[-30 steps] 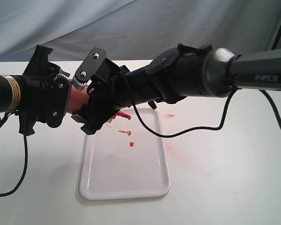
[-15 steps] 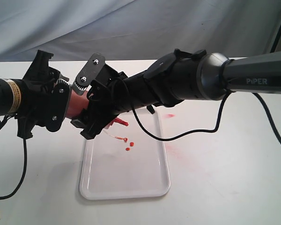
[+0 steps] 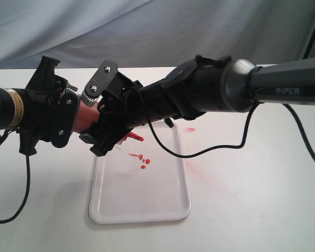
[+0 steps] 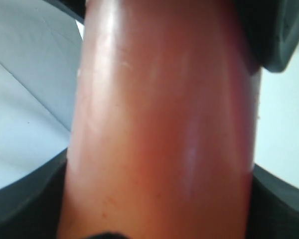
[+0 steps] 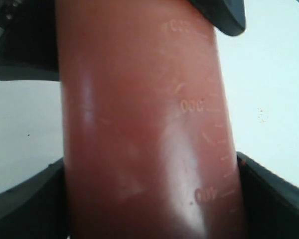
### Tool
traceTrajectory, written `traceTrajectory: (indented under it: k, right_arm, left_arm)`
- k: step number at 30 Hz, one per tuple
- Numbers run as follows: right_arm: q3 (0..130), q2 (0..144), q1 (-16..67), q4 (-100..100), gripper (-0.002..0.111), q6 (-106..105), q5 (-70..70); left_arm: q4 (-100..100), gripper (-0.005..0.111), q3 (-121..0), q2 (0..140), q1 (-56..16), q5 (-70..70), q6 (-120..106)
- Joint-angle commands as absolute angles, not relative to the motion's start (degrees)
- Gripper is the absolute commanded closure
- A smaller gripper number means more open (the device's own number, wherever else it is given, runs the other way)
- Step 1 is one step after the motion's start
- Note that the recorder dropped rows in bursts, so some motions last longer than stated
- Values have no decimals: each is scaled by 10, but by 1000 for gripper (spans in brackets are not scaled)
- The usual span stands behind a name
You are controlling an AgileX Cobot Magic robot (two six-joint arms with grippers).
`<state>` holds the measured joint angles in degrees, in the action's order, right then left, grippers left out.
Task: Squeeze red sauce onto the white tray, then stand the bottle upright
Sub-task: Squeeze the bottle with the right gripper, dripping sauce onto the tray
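The bottle (image 3: 87, 115), orange-red and translucent, is held tilted over the far end of the white tray (image 3: 142, 215), its red nozzle (image 3: 136, 137) pointing down to the right. My left gripper (image 3: 73, 118) is shut on its base end and my right gripper (image 3: 103, 126) on its body nearer the nozzle. Small blobs of red sauce (image 3: 146, 160) lie on the tray under the nozzle. Up close the bottle (image 4: 159, 124) fills the left gripper (image 4: 154, 199), and the bottle (image 5: 144, 124) with its raised scale marks fills the right gripper (image 5: 149, 199).
Faint pink smears (image 3: 189, 129) mark the white table to the right of the tray. A black cable (image 3: 210, 149) hangs from the right arm over the tray's far right corner. A grey cloth backdrop (image 3: 147, 26) closes off the far side.
Both grippers and the bottle have shifted slightly lower since a second ago, and the red drops now sit closer together on the tray. Nothing has moved in the last half second.
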<state>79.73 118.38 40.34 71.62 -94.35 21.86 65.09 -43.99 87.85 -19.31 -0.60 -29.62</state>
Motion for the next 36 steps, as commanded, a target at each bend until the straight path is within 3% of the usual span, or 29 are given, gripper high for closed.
traceTrajectory:
  k: [1,16,19,28,36]
  right_arm:
    - [798,1199,423,711,108,-940,257]
    - [798,1199,423,724,107,-940,257]
    - [798,1199,423,724,97,-940,257]
    - [798,1199,423,724,52,-940,257]
    - [798,1198,423,724,43,-940,257]
  left_arm:
    - [634,106,-456,866,-210,105,-271]
    - [634,106,-456,866,-210,105,-273]
    - [634,106,-456,866,-210,107,-274]
    - [634,106,-456,866,-210,107,-288]
    - [634,106,-456,866,-210,106,-288]
